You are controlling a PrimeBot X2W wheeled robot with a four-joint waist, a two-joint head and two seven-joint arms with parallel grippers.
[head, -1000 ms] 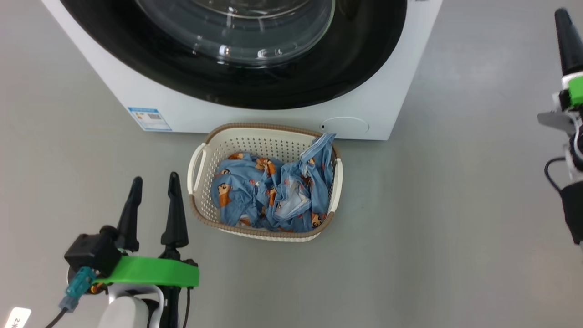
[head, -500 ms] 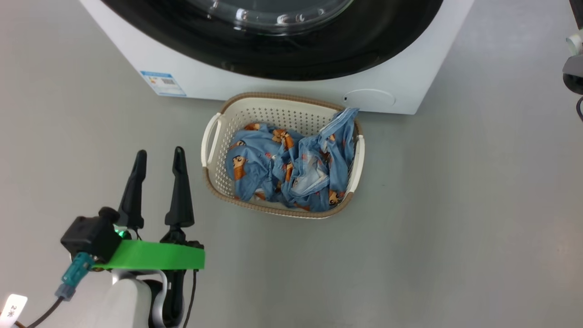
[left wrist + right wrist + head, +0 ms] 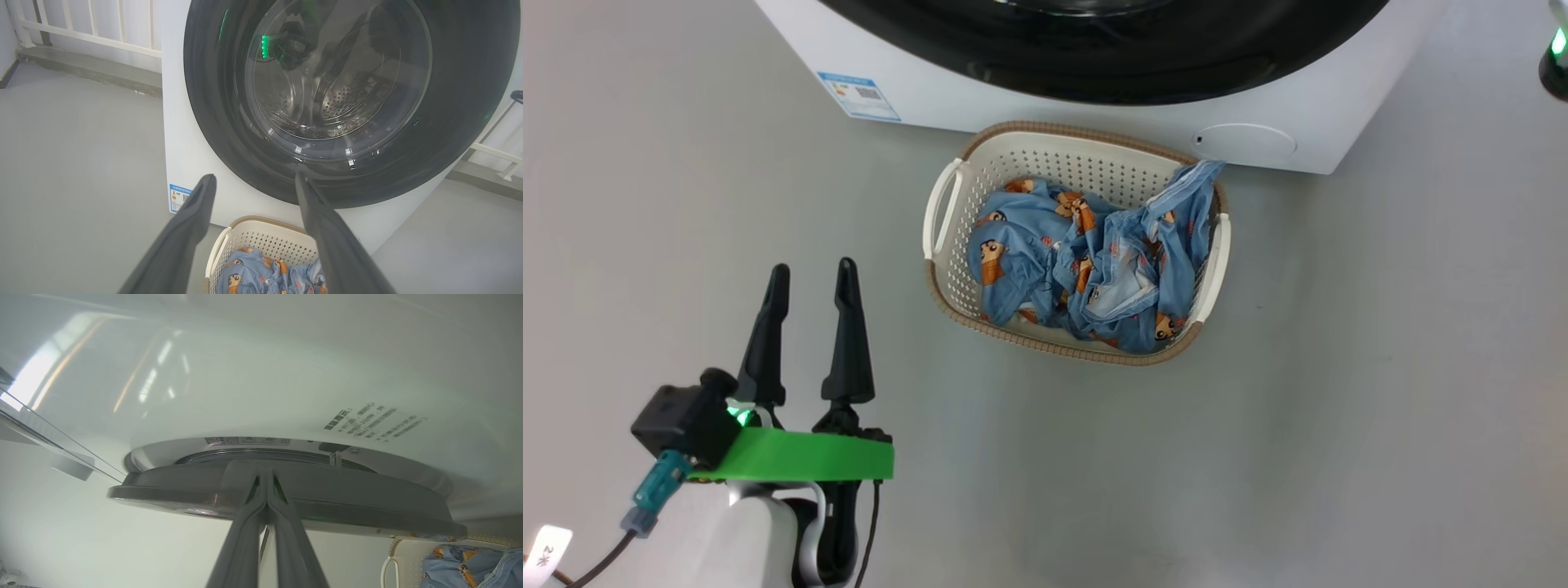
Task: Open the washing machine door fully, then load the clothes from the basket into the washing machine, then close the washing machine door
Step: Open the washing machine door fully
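Laundry lot
White front-loading washing machine, glossy black round glass-windowed door; before it, cream perforated plastic basket holding crumpled blue bear-print clothes.

"2米" on white tag (others blurred)

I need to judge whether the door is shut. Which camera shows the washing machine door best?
The left wrist view: the washing machine door appears nearly whole, glass window facing the camera. The head view catches its lower black rim; the right wrist view sees it edge-on, past the shut fingers of the right gripper.
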